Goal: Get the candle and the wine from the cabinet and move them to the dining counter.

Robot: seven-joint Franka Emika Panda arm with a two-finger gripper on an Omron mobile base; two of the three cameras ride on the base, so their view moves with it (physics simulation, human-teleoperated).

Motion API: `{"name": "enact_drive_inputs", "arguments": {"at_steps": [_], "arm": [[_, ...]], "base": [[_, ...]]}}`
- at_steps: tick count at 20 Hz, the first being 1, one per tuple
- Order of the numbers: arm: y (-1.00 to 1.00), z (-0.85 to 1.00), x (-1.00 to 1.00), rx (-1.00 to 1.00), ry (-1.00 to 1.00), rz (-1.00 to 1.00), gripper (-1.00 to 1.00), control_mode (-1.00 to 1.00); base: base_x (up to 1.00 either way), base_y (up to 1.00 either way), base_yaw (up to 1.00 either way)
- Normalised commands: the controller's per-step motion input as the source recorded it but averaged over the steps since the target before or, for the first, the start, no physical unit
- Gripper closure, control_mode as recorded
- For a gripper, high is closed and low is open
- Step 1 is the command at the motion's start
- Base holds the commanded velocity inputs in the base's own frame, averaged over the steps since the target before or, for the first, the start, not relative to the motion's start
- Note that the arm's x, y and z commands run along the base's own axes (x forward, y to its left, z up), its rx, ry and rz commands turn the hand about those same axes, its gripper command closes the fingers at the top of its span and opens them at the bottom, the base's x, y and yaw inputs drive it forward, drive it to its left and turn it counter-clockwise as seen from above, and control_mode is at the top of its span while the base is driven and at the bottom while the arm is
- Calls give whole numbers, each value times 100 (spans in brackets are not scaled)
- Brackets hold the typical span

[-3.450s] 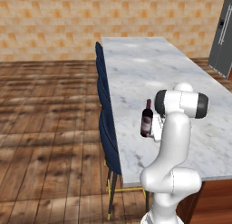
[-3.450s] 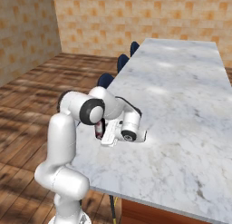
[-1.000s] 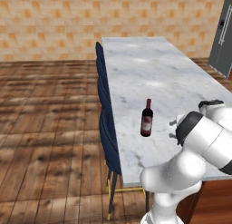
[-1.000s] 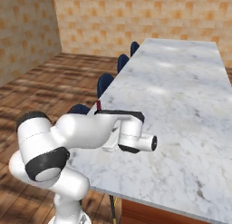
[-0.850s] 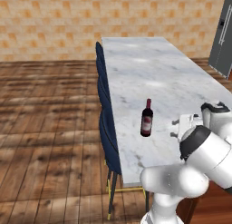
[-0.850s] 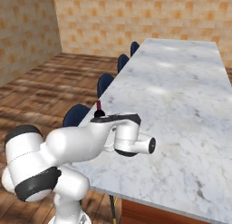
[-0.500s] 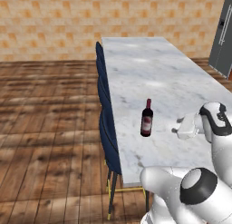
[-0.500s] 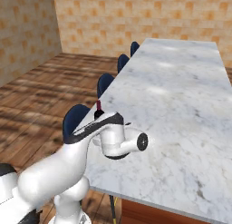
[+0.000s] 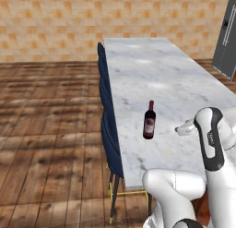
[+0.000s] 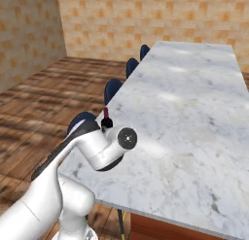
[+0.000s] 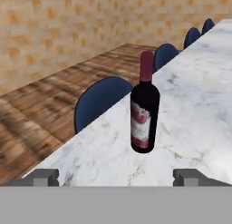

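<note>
Clearly, the wine (image 9: 149, 120) stood upright on the marble bench (image 9: 152, 70), near its chair-side edge, with nothing gripping it. Our jaws were wide open and empty, a short way from the wine. We judged it wise to retreat straight away from the wine, so no finger (image 11: 44, 176) could tip it.

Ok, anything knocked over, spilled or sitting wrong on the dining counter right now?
Nothing stands out. The wine bottle stands upright on the dining counter near the chair-side edge, free of the open gripper. No spill shows.
</note>
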Motion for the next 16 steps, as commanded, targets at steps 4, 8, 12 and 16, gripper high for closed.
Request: {"name": "enact_drive_inputs", "arguments": {"at_steps": [4,8,12,16], "arm": [[0,35,-43,-8,11,-19,-100,-100],[0,33,-45,-6,7,-22,-100,-100],[5,32,-44,0,12,-22,-100,-100],[15,30,-46,0,4,-15,-100,-100]], "base": [[0,0,0],[0,0,0],[0,0,0],[0,0,0]]}}
